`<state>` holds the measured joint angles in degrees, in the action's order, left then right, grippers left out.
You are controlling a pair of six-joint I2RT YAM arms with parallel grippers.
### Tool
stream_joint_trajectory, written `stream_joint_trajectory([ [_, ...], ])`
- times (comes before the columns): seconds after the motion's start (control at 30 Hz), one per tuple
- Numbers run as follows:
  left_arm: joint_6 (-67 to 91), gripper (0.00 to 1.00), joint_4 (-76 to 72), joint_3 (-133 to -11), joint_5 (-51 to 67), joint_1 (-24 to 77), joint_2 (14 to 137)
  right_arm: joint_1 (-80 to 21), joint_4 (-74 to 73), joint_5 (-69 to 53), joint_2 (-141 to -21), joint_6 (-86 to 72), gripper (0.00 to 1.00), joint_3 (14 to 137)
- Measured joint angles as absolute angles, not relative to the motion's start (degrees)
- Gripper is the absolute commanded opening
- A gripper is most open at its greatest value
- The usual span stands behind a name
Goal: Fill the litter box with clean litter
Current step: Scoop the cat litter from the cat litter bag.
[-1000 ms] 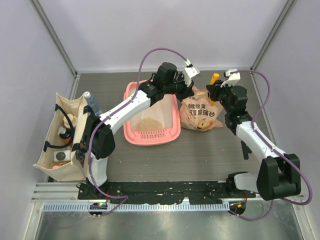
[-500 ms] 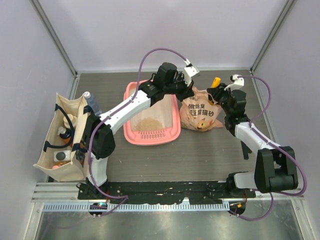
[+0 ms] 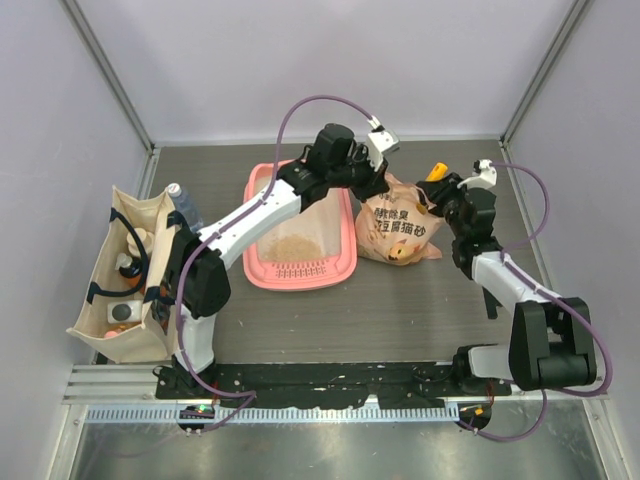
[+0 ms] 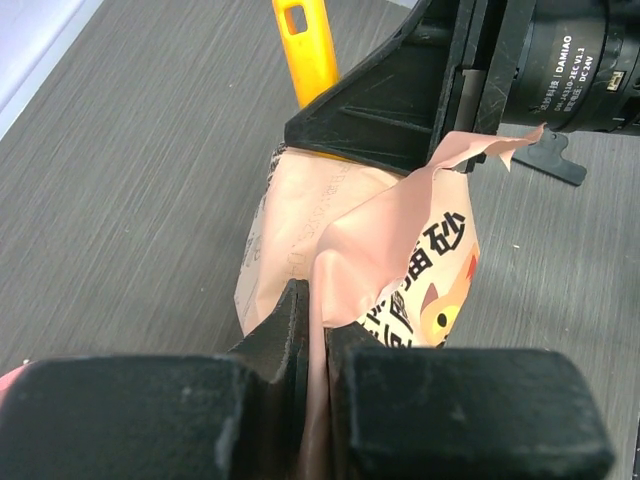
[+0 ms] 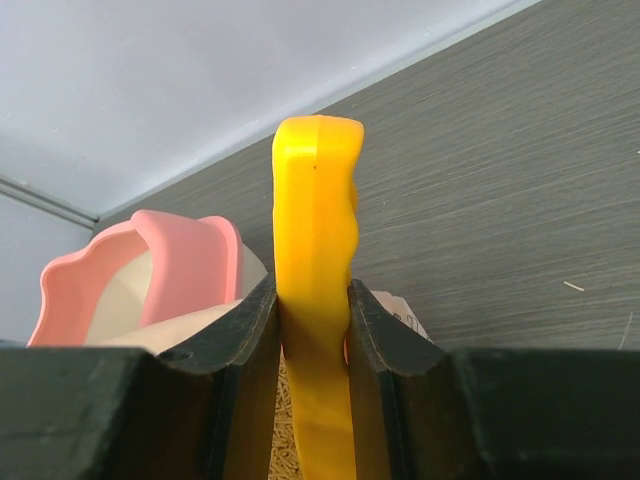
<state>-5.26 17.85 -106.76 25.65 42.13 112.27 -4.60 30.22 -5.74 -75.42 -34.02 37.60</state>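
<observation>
The left gripper jaws pinch the top of the peach litter bag; the right gripper jaws pinch the yellow scoop, right of the litter box holding clean litter

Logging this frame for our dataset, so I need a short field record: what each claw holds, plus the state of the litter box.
left claw: shut on the torn top edge of the litter bag
right claw: shut on the yellow scoop handle
litter box: beside the bag, floor mostly bare
clean litter: small pile near the grille end
tote bag: left table edge
</observation>
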Motion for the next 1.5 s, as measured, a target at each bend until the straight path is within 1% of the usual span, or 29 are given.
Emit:
stream_joint_trajectory([
  [0.2, -1.61, 0.00, 18.87, -108.90, 25.91, 42.13, 113.06, -4.05, 29.26, -5.56, -73.08, -33.45, 0.01, 37.52],
  [0.47, 4.84, 0.00, 24.82, -124.60, 23.73, 42.54, 122.52, -5.85, 32.10, -3.64, -72.12, -22.94, 0.01, 36.82],
  [0.63, 5.65, 0.00, 25.61, -125.73, 22.37, 42.89, 123.26, -9.67, 36.21, 0.56, -72.79, -20.32, 0.01, 35.03],
  [0.73, 5.56, 0.00, 24.38, -123.20, 22.59, 42.50, 122.08, -11.49, 39.53, 2.92, -73.56, -20.47, 0.01, 33.45],
  [0.83, 5.48, 0.00, 22.76, -118.93, 23.09, 42.02, 119.44, -9.04, 40.75, 1.45, -76.31, -26.61, 0.01, 33.43],
  [0.97, 5.39, 0.00, 20.73, -116.05, 23.66, 41.82, 118.26, -3.14, 40.93, -5.02, -79.55, -37.47, 0.01, 33.98],
  [1.17, 5.37, 0.00, 19.11, -115.33, 24.67, 41.85, 118.10, 5.10, 36.77, -15.77, -81.06, -50.15, 0.01, 35.73],
  [1.33, 4.29, 0.00, 19.57, -115.52, 25.58, 41.89, 118.08, 11.22, 35.99, -20.93, -82.59, -56.84, 0.01, 36.12],
  [1.43, 3.03, 0.00, 21.76, -116.81, 25.85, 41.89, 118.10, 15.03, 39.35, -25.21, -85.32, -61.60, 0.01, 35.66],
  [1.5, 1.93, 0.00, 23.49, -117.49, 26.13, 41.98, 118.13, 16.71, 44.64, -29.06, -88.58, -66.22, 0.01, 34.46],
])
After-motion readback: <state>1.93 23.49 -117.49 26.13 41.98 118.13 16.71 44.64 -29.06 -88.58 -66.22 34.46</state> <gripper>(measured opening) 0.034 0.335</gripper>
